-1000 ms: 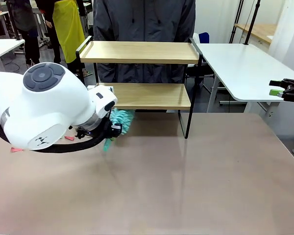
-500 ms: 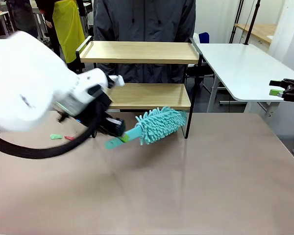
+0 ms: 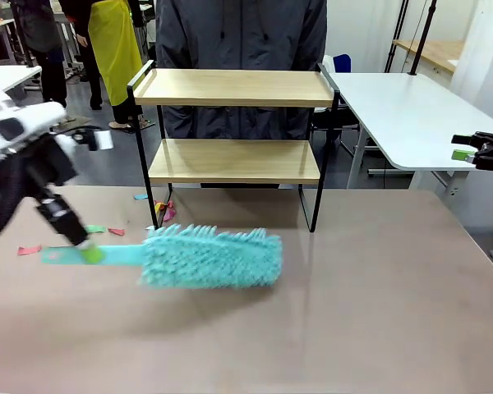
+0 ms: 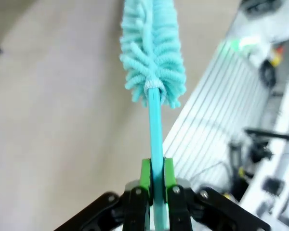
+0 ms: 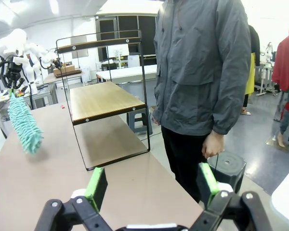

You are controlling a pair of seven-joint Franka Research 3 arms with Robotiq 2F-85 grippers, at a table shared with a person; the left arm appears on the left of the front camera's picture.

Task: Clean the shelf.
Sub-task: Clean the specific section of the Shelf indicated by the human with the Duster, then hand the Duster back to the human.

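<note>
left gripper (image 4: 156,169) is clamped on the thin turquoise handle of a microfibre duster (image 3: 210,258), green pads pinching it near the end. the fluffy head lies level and low over the table (image 3: 378,312), in front of the shelf (image 3: 234,87) and apart from it. the shelf stands at the table's far edge with a person (image 3: 242,33) right behind it, both wooden boards bare; small coloured paper scraps (image 3: 160,212) lie by its left legs. right gripper (image 3: 478,152) hangs well off to the side, jaws wide apart, holding nothing. the duster looks light, its head soft and yielding, its handle stiff but slim – so the handle is the place to hold. the shelf seems light too – a hard sweep could shove it.
</note>
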